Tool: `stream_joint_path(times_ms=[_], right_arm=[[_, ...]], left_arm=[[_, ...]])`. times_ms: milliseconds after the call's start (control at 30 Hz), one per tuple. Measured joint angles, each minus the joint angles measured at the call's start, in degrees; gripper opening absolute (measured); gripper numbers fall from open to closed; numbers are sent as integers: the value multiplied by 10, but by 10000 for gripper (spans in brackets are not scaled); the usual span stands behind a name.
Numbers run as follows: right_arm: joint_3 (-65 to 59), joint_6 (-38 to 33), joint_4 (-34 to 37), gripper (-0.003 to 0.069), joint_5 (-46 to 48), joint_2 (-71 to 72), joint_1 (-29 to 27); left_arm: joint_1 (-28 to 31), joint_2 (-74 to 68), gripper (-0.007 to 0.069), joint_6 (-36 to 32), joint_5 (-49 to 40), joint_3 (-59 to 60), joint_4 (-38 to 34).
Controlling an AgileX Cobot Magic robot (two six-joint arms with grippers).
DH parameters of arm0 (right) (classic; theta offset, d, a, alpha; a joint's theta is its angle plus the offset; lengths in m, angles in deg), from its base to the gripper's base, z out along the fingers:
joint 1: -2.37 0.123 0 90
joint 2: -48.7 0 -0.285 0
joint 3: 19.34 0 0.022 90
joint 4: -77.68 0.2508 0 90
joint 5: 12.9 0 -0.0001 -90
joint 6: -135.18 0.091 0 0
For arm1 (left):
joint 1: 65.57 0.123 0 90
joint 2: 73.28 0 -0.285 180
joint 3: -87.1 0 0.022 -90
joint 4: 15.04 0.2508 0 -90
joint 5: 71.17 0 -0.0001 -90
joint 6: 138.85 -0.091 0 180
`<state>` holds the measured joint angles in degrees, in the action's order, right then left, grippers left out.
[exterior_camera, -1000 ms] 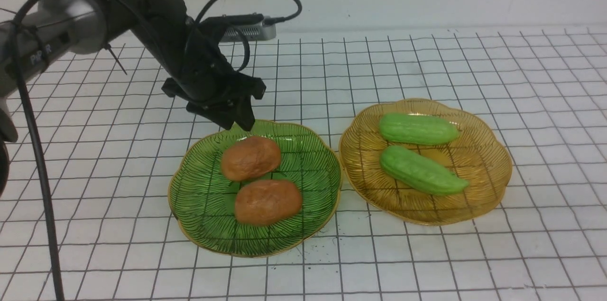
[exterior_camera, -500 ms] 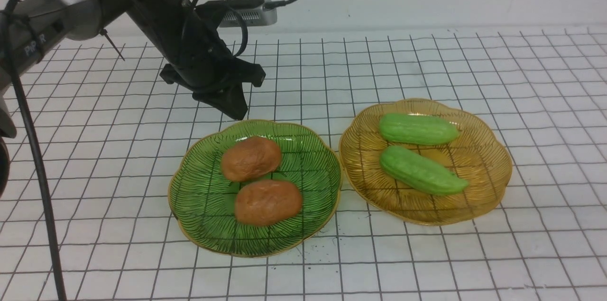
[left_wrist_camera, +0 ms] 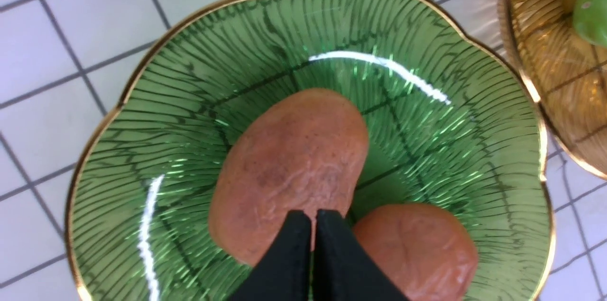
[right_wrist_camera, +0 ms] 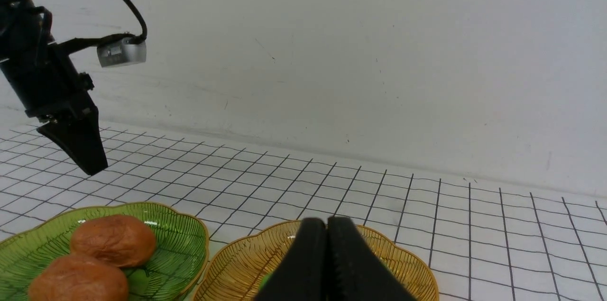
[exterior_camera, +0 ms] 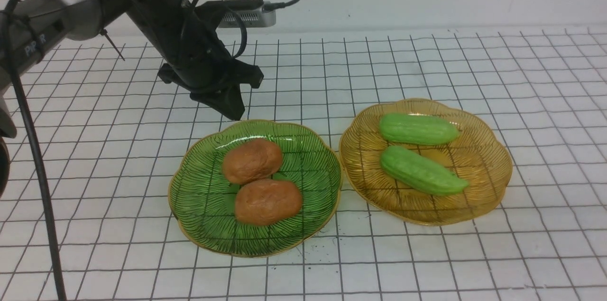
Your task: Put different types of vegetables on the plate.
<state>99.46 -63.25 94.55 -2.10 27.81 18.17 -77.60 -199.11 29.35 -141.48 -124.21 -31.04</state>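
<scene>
Well, my left claw hangs pressed together and empty above the far part of the green plate (potatoes inside); right claw likewise closed; gourds lie on the amber plate, right.

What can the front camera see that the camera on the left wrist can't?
Only the front view shows the far gourd and the near gourd whole on the amber plate, plus the long left arm. Only the left wrist view shows the fine wrinkles on the far potato, just past the shut left gripper. Both show the green plate holding that potato and the near potato.
</scene>
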Motion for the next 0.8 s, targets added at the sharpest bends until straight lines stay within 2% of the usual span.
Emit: stream_joint_path(times_ms=[167, 400, 633, 800], right_arm=[[-2, 0, -6, -15, 15, 52, -9], [-64, 0, -15, -15, 13, 103, -69], [-164, 0, -97, -15, 44, 135, -80], [-176, 0, -110, -15, 92, 135, -93]], left_arm=[[0, 0, -8, 0, 0, 0, 10], [0, 0, -8, -1, 0, 0, 11], [-1, 19, -8, 0, 0, 0, 11], [-1, 89, -8, 0, -3, 0, 8]])
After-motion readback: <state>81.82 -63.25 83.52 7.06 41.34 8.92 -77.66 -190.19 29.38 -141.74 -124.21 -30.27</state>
